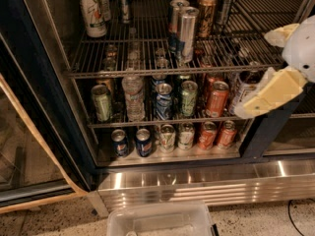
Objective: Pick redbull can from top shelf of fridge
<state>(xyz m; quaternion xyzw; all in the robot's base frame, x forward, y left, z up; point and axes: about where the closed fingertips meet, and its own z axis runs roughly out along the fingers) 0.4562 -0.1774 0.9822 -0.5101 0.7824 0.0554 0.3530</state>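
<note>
Your gripper (252, 73) hangs at 3 o'clock in the view, outside the fridge (29, 82) and in front of the lower racks. Its two cream fingers are spread wide with nothing between them. The redbull can (187, 33) stands upright on the top shelf (123, 74) at about 12 o'clock, near the front rail, and well apart from the gripper toward its 10 o'clock. I judge the step in hand to be the reach, so raise the gripper above the rail before you drive in, or the lower finger may catch on the wire. Line up on the can's middle, not its top, because a tall slim can tips easily. Another silver can (175, 11) stands just behind it at its 11 o'clock, and a bronze can (205, 14) stands close at its 1 o'clock. Come in straight from the front with the fingers on either side of the can, and close only once they pass its widest part. The white-green can (92, 14) at 10 o'clock is well clear.
</note>
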